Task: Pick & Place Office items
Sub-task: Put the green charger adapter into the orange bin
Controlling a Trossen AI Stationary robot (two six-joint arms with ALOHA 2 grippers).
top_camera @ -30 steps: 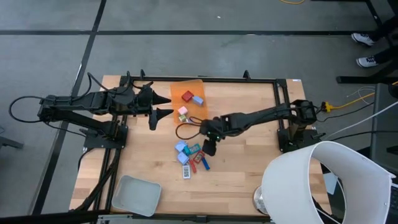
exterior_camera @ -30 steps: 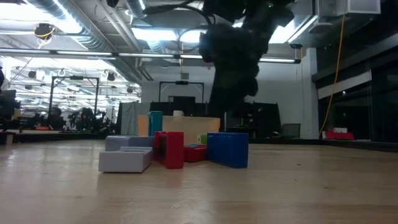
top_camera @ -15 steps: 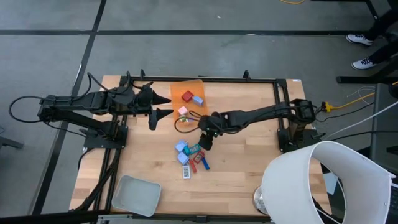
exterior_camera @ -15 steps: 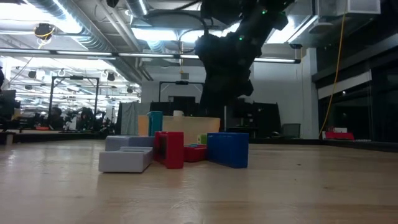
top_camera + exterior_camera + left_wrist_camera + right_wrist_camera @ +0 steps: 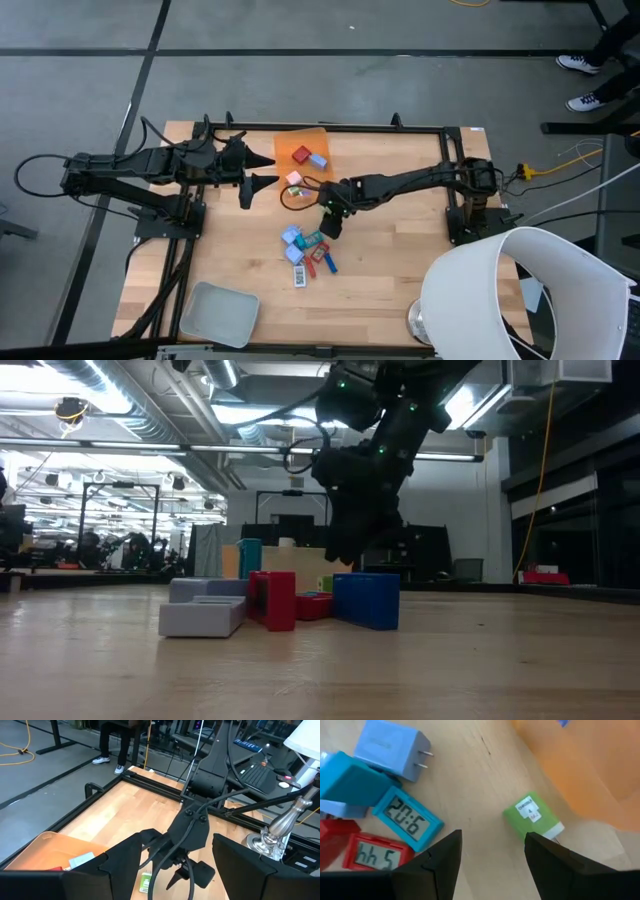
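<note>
The office items lie in a small heap (image 5: 305,250) mid-table: a blue plug adapter (image 5: 392,747), a teal block (image 5: 350,782), a teal clock (image 5: 407,823) and a red clock (image 5: 377,852). A green piece (image 5: 532,816) lies apart, beside the orange bin (image 5: 303,148), which holds a red and a blue piece. My right gripper (image 5: 325,230) is open and empty, slanting down above the table between the heap and the green piece. My left gripper (image 5: 268,170) is open and empty at the bin's left side.
A pale grey tray (image 5: 218,312) sits at the near left. A white lamp shade (image 5: 510,290) and its metal base (image 5: 420,322) stand at the near right. A black cable loop (image 5: 293,203) hangs from my right arm's wrist. In the low view, the grey (image 5: 205,610), red (image 5: 272,600) and blue (image 5: 367,600) pieces stand in front.
My right gripper has gone a little toward the table's far left, away from the heap and toward the orange bin, and has tipped to a slant. The items have stayed where they were.
</note>
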